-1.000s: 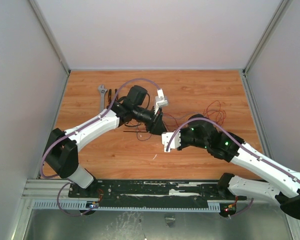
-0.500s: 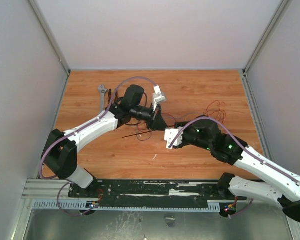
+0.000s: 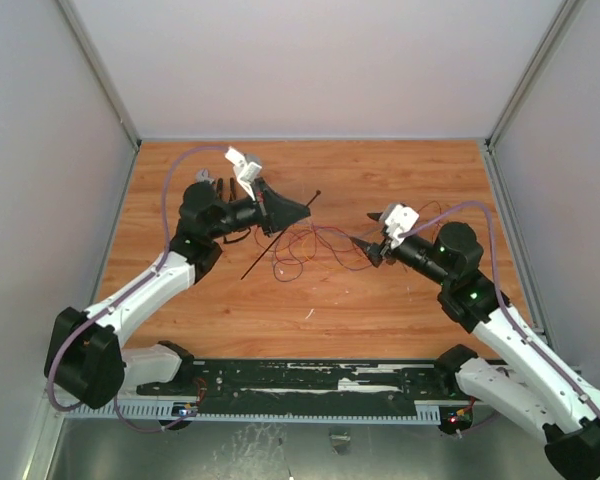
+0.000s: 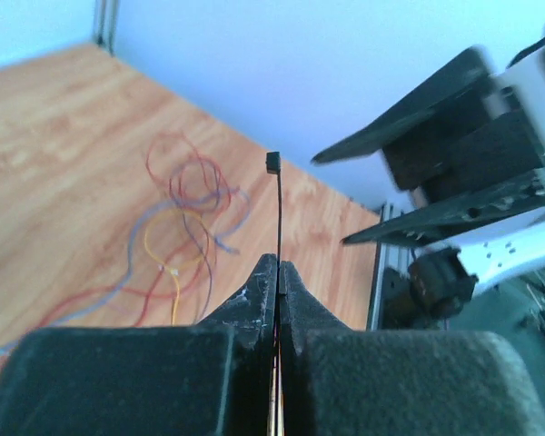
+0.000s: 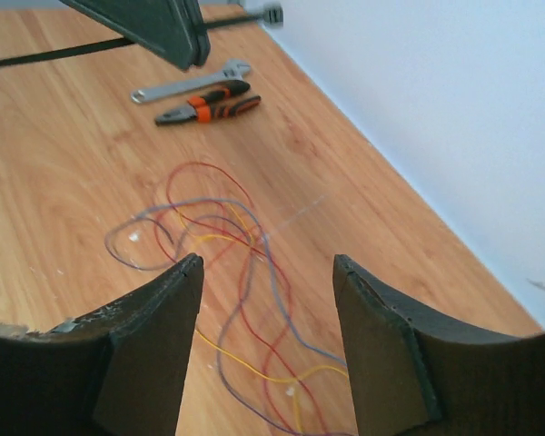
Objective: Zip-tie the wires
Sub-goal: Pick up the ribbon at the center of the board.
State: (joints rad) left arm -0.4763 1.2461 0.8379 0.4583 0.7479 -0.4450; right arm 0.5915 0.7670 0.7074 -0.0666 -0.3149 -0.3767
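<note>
Fingers of left gripper (image 4: 278,270) pinched on zip tie (image 4: 279,209); right gripper (image 5: 267,272) spread, empty. Wires (image 5: 241,232) loose, unbundled: 0 ties fastened, looping and cinching pending.

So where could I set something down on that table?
The table is bare along its far edge beyond the right gripper and along its near edge in front of the wires. The middle is crowded: wires, zip tie, left gripper. The wrench and pliers lie far left.
</note>
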